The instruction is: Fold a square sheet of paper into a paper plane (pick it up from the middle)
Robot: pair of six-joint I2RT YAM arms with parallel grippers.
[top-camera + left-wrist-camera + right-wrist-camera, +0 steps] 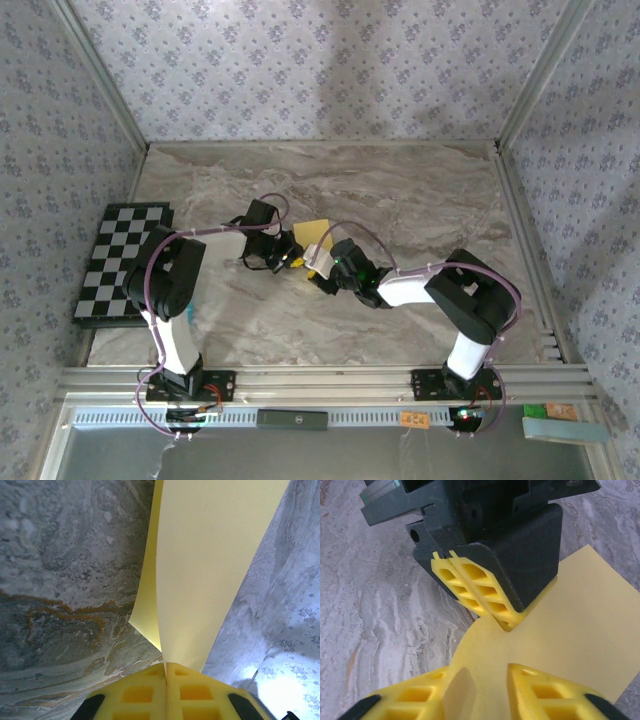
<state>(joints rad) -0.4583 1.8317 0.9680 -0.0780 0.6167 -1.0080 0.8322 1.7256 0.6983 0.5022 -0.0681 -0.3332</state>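
Surface: grey marble-patterned table (pixel 400 190), enclosed by floral-papered panels (pixel 330 70). A checkered board (pixel 120 260) lies at the table's left edge. Well right of the board, the left gripper (pixel 166 666) is closed tight on the square sheet of paper (pixel 200 570). The right gripper (pixel 485 680), farther from the board, stands part-open astride the sheet's curled edge, not clamped. The sheet, doubled over, runs lengthwise away from the left fingertips.

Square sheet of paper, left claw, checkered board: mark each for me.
square sheet of paper (pixel 210 570), left wrist view, flat yellow face.
left claw (pixel 166 666), left wrist view, where its shut fingertips pinch the paper.
checkered board (pixel 118 262), top external view, board's middle.
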